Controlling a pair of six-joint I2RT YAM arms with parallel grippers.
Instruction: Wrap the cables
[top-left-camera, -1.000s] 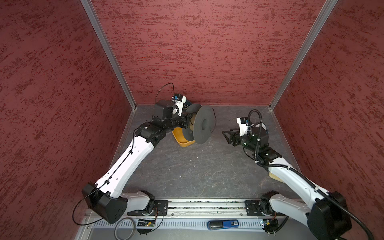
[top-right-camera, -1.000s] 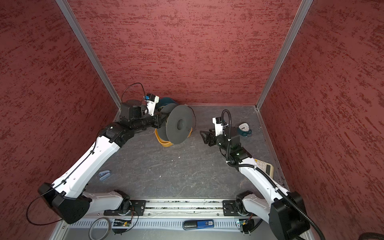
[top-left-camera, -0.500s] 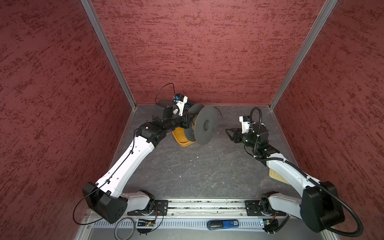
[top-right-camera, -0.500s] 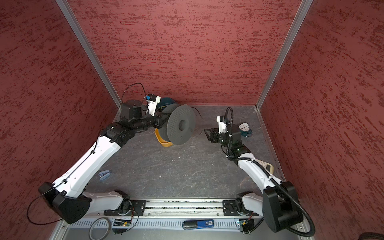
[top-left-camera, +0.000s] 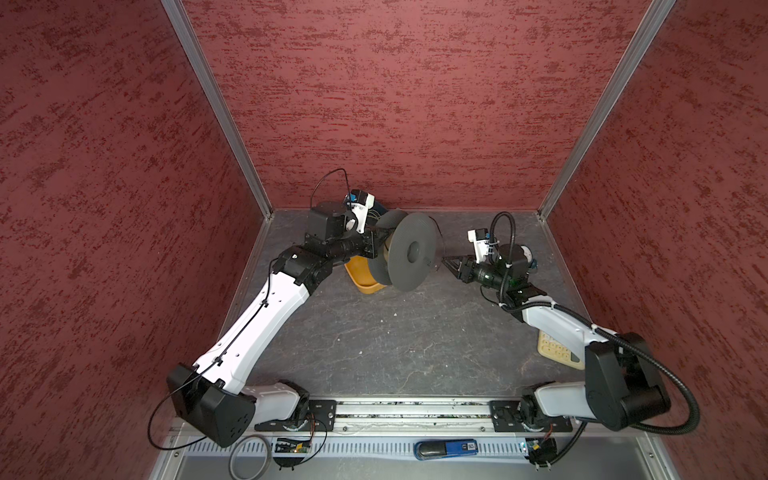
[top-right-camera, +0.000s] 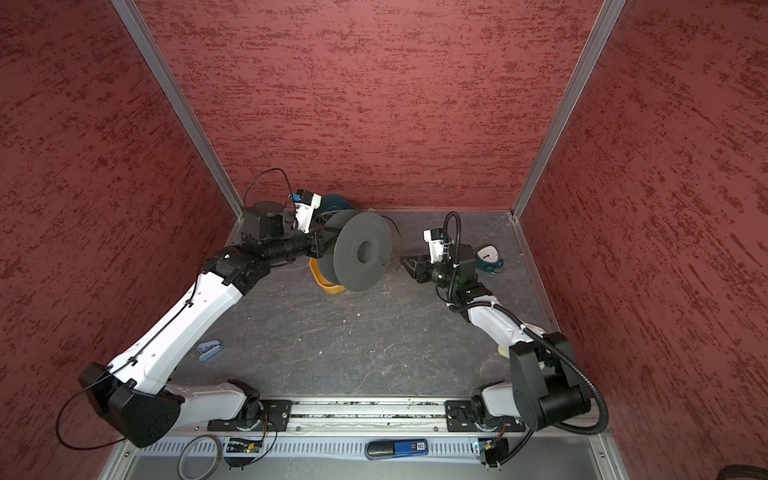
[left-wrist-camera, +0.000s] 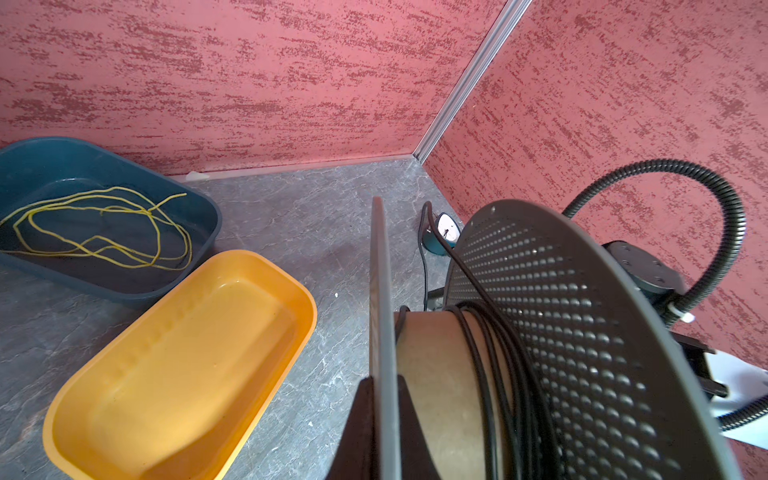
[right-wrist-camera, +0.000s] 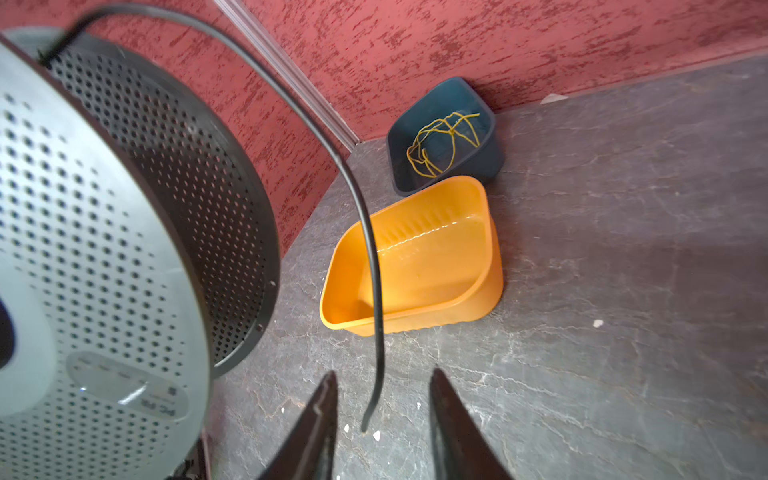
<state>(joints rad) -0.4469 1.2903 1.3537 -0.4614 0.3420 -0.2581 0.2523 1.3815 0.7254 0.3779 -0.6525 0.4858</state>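
Black cord (left-wrist-camera: 517, 374) is partly wound on the hub of the spool (left-wrist-camera: 582, 332). Its loose end arcs off the spool and hangs untouched between the parted jaws of the right gripper (right-wrist-camera: 382, 372). Left gripper (left-wrist-camera: 383, 380) is clamped on the spool's flange.

**What else is in the booth**

A dark grey perforated spool (top-left-camera: 413, 251), turned on edge, is between the two sets of jaws, one flange pinched in those of the left gripper (left-wrist-camera: 382, 386). Straight ahead of the jaws of the right gripper (right-wrist-camera: 382, 372) a yellow tray (right-wrist-camera: 415, 324) sits on the grey tabletop (right-wrist-camera: 623, 249). A dark blue tray (right-wrist-camera: 494, 166) with tangled yellow-green wire (right-wrist-camera: 451, 132) is just beyond it. A teal dial (top-right-camera: 488, 257) stands behind the right jaws. A beige calculator (top-left-camera: 557, 353) lies well behind them, and a blue stapler (top-right-camera: 210, 349) well behind the left pair.
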